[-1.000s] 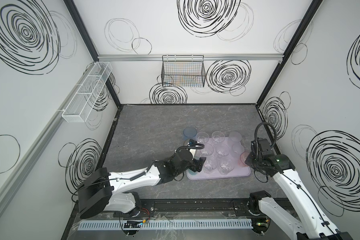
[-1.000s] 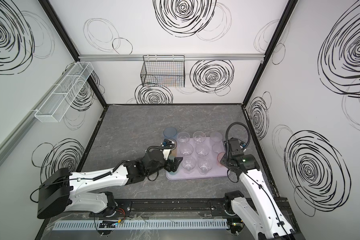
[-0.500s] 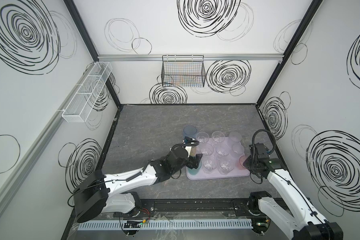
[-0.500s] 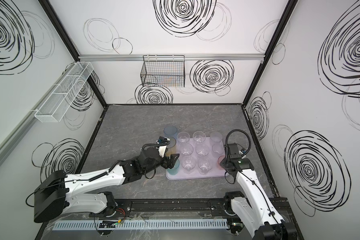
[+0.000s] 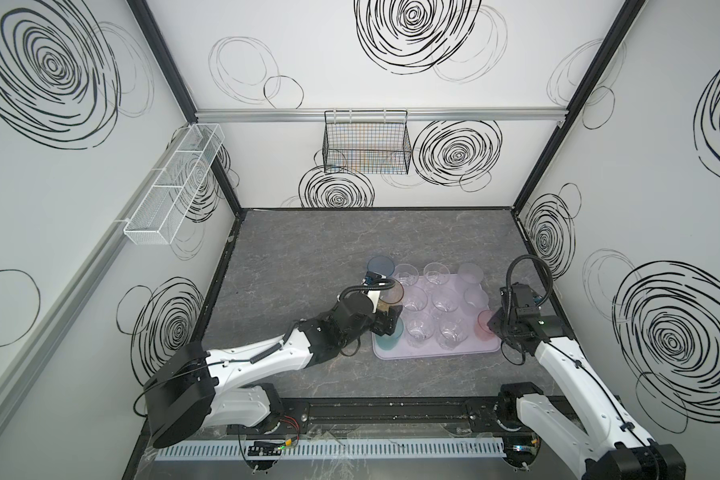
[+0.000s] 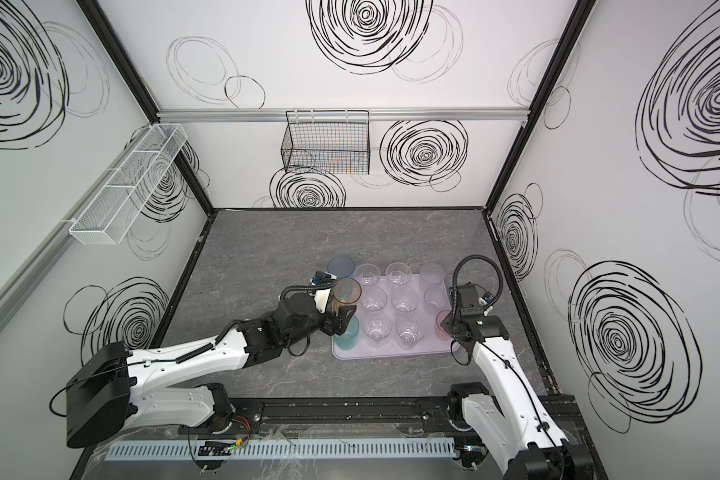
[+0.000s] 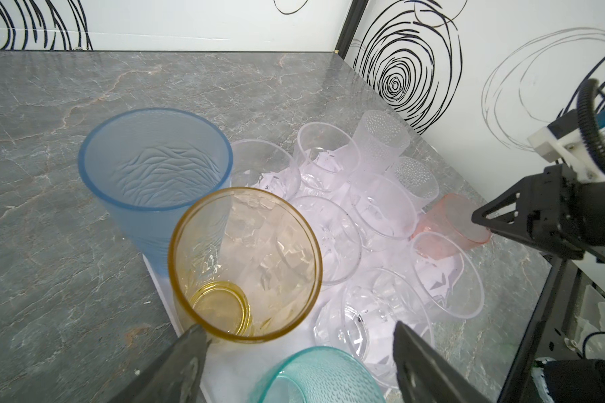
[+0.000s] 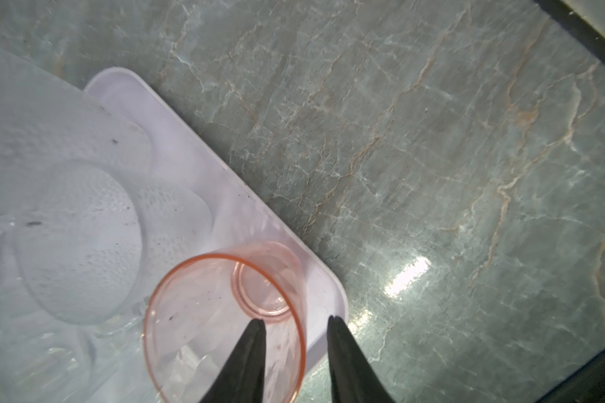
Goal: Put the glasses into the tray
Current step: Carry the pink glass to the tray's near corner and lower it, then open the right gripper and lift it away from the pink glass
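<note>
The tray [image 5: 433,353], pale lavender with a low rim, lies on the grey marbled surface [image 5: 308,249], right of centre. The glasses stand upright in it in three rows.

The nearest row holds a teal glass [image 5: 389,338] at the left corner, two clear glasses [image 5: 418,328] with faceted bowls, and a short pink glass [image 8: 224,314] at the right corner. The right end effector [image 8: 296,321] is at the pink glass. Its fingers are parted narrowly astride the wall, one inside the rim and one outside. They seem not to pinch it, though the view is too close to be sure.

The left end effector [image 7: 296,329] hangs over the teal glass with its fingers spread wide, holding nothing. The tall amber glass [image 7: 245,265] stands just beyond its tips, at the tray's left edge in the middle row. To its right are two more clear ones and a dimpled frosted glass [image 5: 474,297].

Farthest off stand a tall blue glass [image 7: 154,164] with a rippled wall at the left corner, two clear ones, and a second frosted one.
</note>
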{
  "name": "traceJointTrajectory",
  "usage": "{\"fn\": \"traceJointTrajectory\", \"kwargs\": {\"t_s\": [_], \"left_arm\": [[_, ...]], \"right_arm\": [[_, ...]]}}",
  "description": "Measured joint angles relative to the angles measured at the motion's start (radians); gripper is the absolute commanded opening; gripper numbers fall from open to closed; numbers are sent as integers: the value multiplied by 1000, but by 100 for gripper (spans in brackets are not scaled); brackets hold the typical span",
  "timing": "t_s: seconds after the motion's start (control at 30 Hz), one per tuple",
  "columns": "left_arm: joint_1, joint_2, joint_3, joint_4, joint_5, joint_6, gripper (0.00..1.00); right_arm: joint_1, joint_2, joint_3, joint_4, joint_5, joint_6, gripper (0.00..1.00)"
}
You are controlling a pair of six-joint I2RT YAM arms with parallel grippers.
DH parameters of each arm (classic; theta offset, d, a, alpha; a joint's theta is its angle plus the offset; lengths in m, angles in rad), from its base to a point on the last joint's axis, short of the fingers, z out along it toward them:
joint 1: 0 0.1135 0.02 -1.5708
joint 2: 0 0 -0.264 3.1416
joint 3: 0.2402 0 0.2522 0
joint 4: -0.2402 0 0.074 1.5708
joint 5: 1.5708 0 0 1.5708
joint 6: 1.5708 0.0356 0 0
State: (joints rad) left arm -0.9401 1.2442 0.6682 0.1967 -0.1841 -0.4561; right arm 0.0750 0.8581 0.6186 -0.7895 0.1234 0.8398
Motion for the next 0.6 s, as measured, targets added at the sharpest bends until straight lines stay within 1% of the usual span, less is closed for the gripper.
{"fn": "traceJointTrajectory", "kwargs": {"t_s": [0.2, 0.37, 0.4, 0.5, 0.6], "left_arm": [[10, -38, -3, -8, -1, 0, 86], [13, -71, -2, -26, -8, 6, 86], [14, -80, 2, -39, -11, 15, 87], [33, -108, 34, -76, -17, 40, 87], [76, -148, 66, -93, -17, 66, 88]], "right_arm": [[-3, 11, 117, -13, 13, -30, 43], [-14, 77, 225, 2, 17, -83, 53], [-20, 99, 251, 16, 16, -94, 54], [-38, 168, 334, 78, 19, -128, 64], [-72, 218, 400, 171, 46, -171, 67]]}}
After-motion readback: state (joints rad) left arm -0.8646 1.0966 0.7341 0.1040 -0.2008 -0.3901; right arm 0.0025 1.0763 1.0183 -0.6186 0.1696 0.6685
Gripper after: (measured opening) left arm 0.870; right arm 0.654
